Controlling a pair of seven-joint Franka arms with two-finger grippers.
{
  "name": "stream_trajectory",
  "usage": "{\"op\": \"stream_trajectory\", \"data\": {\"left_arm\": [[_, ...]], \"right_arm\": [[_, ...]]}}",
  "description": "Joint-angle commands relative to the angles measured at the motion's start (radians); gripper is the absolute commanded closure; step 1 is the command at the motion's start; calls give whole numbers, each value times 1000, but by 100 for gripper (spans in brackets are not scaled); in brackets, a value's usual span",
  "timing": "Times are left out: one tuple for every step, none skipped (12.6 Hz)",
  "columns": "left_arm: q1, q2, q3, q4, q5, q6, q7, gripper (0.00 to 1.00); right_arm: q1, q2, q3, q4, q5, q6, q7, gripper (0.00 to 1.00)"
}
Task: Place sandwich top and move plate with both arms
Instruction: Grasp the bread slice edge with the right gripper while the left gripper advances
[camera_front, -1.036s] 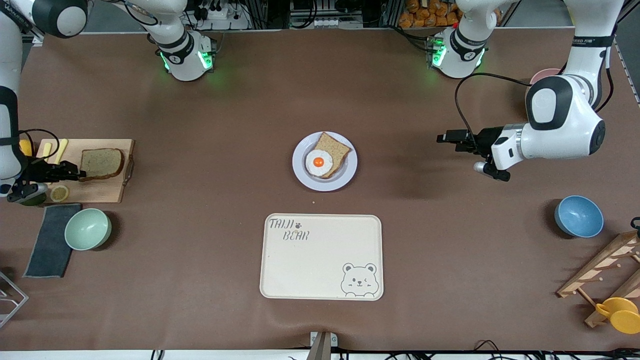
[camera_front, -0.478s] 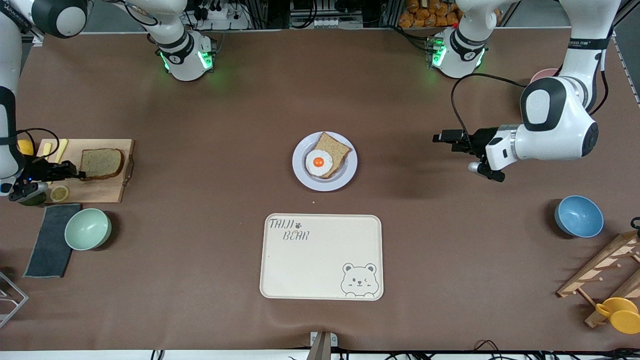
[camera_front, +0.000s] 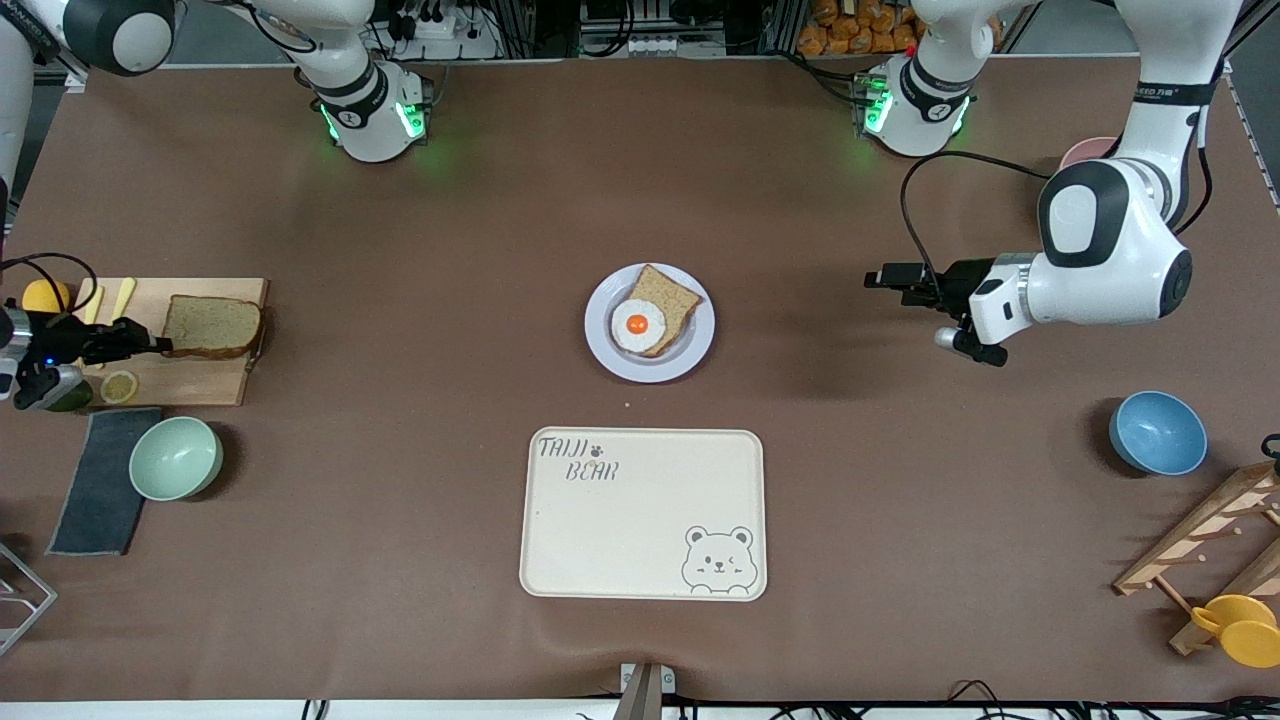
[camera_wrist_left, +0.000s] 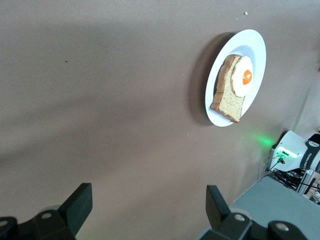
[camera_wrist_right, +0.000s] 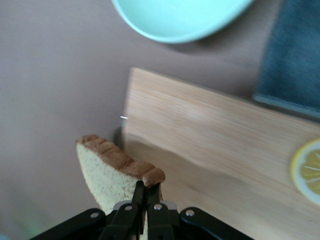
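Observation:
The sandwich top (camera_front: 213, 327) is a plain tan-brown bread slice, held just above the wooden cutting board (camera_front: 200, 380) at the right arm's end of the table. My right gripper (camera_front: 160, 345) is shut on its edge; the right wrist view shows the fingers pinching the crust of the slice (camera_wrist_right: 107, 172). The pale lavender-grey plate (camera_front: 650, 368) sits mid-table with a bread slice bearing a fried egg (camera_front: 640, 325). My left gripper (camera_front: 872, 280) is open and empty, over bare table toward the left arm's end. The plate also shows in the left wrist view (camera_wrist_left: 257, 42).
A cream bear tray (camera_front: 643, 513) lies nearer the front camera than the plate. A green bowl (camera_front: 175, 457) and grey cloth (camera_front: 98, 480) lie beside the board, a lemon slice (camera_front: 119, 386) on it. A blue bowl (camera_front: 1157, 432) and wooden rack (camera_front: 1205, 535) stand at the left arm's end.
My right gripper has lifted the sandwich top off the board and shifted it slightly toward the plate. The left arm has drifted a little toward the plate.

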Motion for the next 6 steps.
{"op": "stream_trajectory", "data": {"left_arm": [[-2, 42, -4, 16, -20, 11, -22, 0], [-2, 49, -4, 16, -45, 11, -28, 0], [-3, 58, -4, 16, -84, 15, -29, 0], [-8, 65, -4, 16, -118, 24, -31, 0], [-32, 69, -4, 14, -129, 40, -35, 0], [-52, 69, -4, 14, -131, 60, -58, 0]], "right_arm": [[28, -3, 37, 89, 15, -95, 156, 100], [23, -9, 93, 103, 15, -106, 224, 100], [7, -19, 155, 111, 15, -106, 305, 100], [-14, -26, 225, 115, 14, -102, 386, 100], [-34, -27, 313, 135, 11, -97, 480, 100], [-40, -26, 382, 155, 6, -91, 581, 100]]}}
